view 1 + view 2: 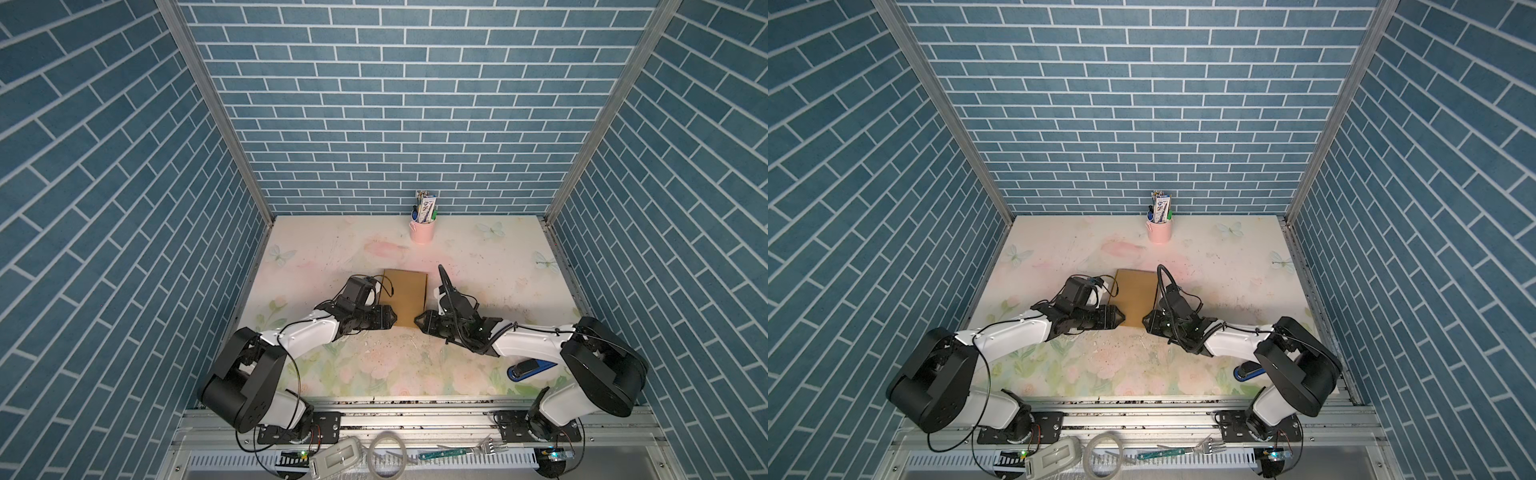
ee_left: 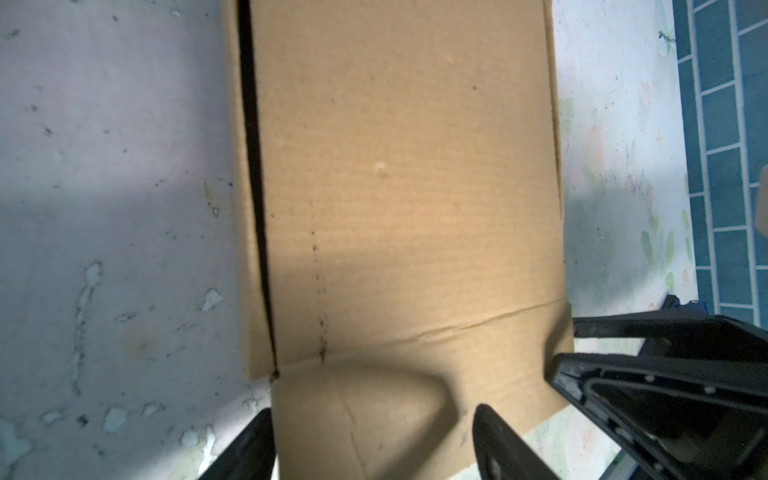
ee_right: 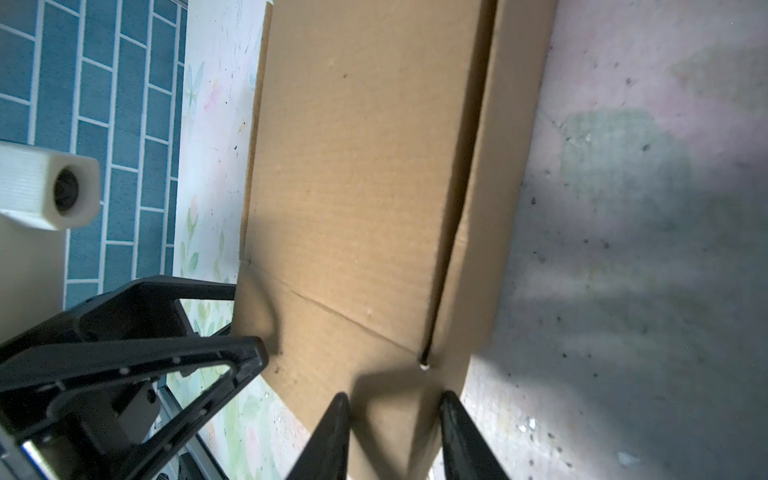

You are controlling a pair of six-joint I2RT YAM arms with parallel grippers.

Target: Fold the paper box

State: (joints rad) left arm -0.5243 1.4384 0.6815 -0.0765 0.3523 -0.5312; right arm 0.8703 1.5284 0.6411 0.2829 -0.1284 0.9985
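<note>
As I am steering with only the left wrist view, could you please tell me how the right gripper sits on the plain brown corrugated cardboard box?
Observer: In the right wrist view the right gripper has its jaws apart, with the near flap of the plain brown cardboard box showing between its fingertips.
Operator: Thank you. What stands beyond the box's far edge?
Observer: A pink cup holding pens stands against the blue brick-patterned back wall, well apart from the box.
Operator: And at the front right of the floral-printed table?
Observer: A blue and black stapler lies there, partly hidden beneath the right arm.
</note>
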